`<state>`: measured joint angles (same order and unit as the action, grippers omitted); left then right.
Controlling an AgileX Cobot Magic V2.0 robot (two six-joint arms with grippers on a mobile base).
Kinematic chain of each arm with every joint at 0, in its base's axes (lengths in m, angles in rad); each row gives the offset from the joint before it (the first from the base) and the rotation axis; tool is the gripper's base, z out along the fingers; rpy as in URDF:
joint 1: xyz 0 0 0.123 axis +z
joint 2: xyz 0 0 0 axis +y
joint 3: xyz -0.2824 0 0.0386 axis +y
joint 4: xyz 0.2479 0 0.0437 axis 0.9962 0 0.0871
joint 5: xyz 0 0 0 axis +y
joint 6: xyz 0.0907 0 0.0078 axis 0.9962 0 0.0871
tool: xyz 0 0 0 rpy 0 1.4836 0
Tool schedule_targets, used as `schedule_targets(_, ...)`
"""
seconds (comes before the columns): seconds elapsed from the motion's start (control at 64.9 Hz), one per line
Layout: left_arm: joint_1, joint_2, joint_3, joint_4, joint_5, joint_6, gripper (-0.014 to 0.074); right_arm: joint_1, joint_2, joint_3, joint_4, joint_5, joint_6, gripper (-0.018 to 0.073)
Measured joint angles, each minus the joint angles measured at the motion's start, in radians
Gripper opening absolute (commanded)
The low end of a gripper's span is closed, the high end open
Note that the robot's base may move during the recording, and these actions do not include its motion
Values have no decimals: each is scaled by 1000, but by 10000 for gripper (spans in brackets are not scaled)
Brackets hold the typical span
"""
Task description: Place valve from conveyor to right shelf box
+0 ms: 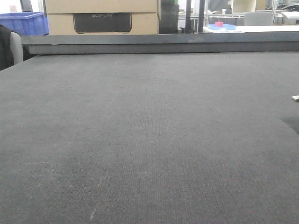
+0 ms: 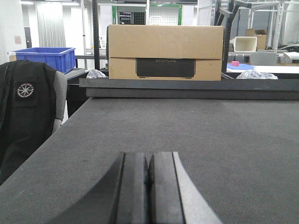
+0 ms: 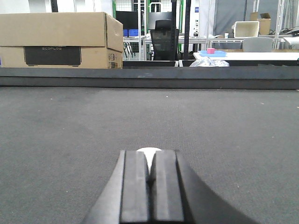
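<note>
2 closed: left gripper [image 2: 148,186], right gripper [image 3: 150,186]; no valve clearly seen.
Both sit low over the conveyor [image 1: 140,140], pads pressed together. A pale scrap [image 1: 295,98], cut off at the front view's right edge, may be the valve: probably rigid and weighty, best pinched across its body. A white blob [image 3: 148,151] beyond the right pads is unidentifiable.

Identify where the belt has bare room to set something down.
Nearly the whole conveyor is bare, from the near edge to the rail. Only a small pale item sits far right in the front view, and something white shows at the tips of the right gripper.
</note>
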<state>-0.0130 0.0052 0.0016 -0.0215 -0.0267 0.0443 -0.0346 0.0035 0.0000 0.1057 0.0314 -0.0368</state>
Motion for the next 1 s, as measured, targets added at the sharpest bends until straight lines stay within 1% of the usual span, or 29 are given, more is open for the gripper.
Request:
schedule_targets(0.848,0,0,0,0,0,0,-111,0,0,0,0,-2,0,-162)
schedule_targets(1.002,0,0,0,0,0,0,-111,0,0,0,5,-72,0,-162)
